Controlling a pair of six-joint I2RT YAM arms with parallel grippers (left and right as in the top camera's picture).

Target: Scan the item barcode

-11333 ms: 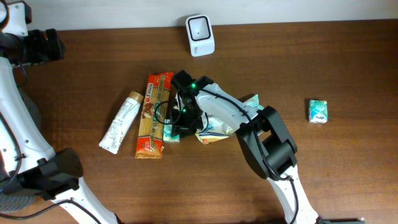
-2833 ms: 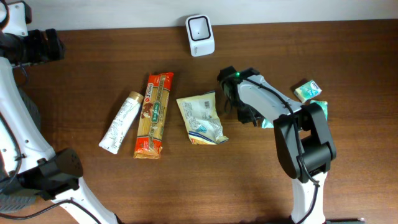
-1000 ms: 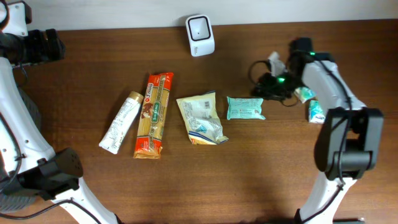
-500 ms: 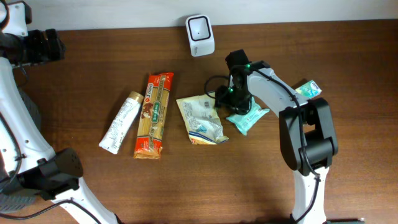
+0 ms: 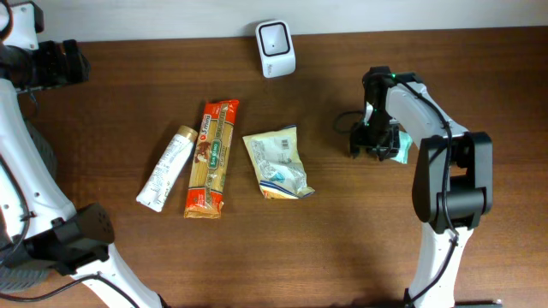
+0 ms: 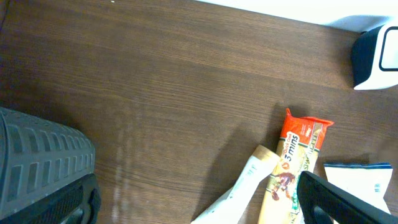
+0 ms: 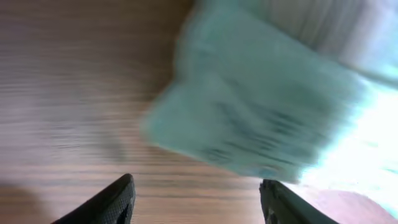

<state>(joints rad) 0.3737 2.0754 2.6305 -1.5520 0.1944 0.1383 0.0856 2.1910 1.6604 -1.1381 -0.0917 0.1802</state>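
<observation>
The white barcode scanner (image 5: 276, 47) stands at the table's back edge and also shows as the scanner (image 6: 376, 50) in the left wrist view. My right gripper (image 5: 374, 144) hovers low at the right, open. A teal packet (image 5: 401, 147) peeks out beside it. In the right wrist view that blurred teal packet (image 7: 261, 118) lies just beyond my right gripper (image 7: 199, 199), with nothing between the fingers. My left gripper (image 5: 75, 62) is parked far left, and in its wrist view the left gripper (image 6: 199, 211) stands wide open and empty.
A white tube (image 5: 165, 168), an orange pasta pack (image 5: 212, 158) and a white-and-yellow bag (image 5: 276, 162) lie side by side in the middle. The left wrist view shows the same tube (image 6: 249, 186) and pasta pack (image 6: 298, 162).
My right arm has swung from beside the white-and-yellow bag to the right. The teal packet now lies at the right under the arm, and the jaws have opened wider.
</observation>
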